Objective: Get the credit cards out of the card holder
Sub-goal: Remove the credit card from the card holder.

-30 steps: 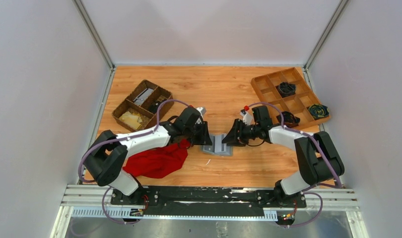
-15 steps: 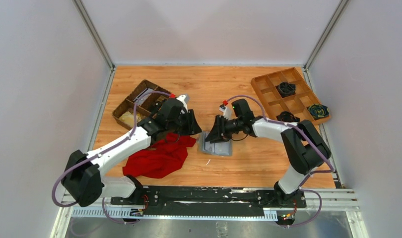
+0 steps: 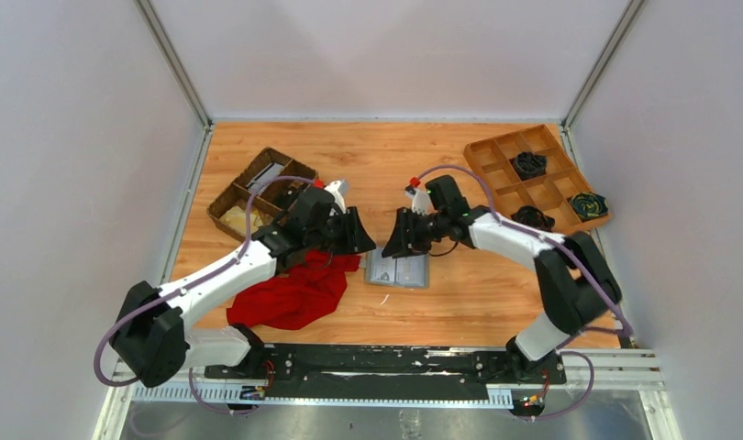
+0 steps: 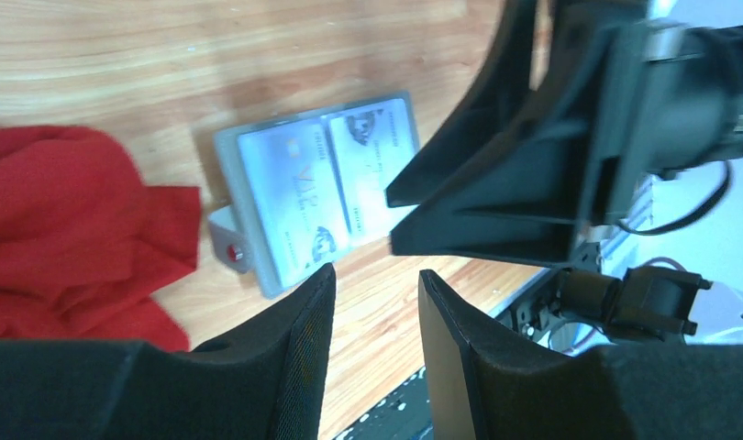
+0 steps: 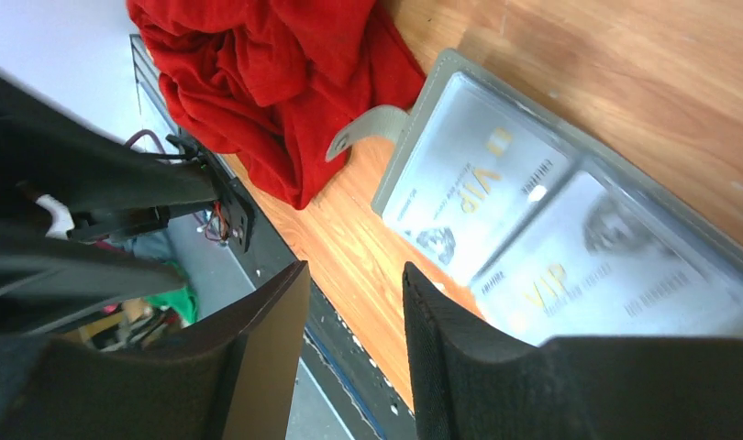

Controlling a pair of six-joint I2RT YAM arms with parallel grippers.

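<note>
The grey card holder lies open and flat on the wooden table, its side tab toward the red cloth. Two pale credit cards printed "VIP" sit behind its clear windows, one in each half. My left gripper hovers well above the holder's far left corner, open, with only bare table between its fingers. My right gripper hangs close beside it over the holder's far edge, also open and holding nothing. The two grippers nearly face each other.
A crumpled red cloth lies left of the holder, touching its tab side. A dark wicker basket stands at the back left. At the back right is a wooden compartment tray with dark items. The table's front rail runs below.
Both grippers have lifted off the holder's sides and shifted back and left. The left arm has stretched out. The holder now lies spread open and uncovered.
</note>
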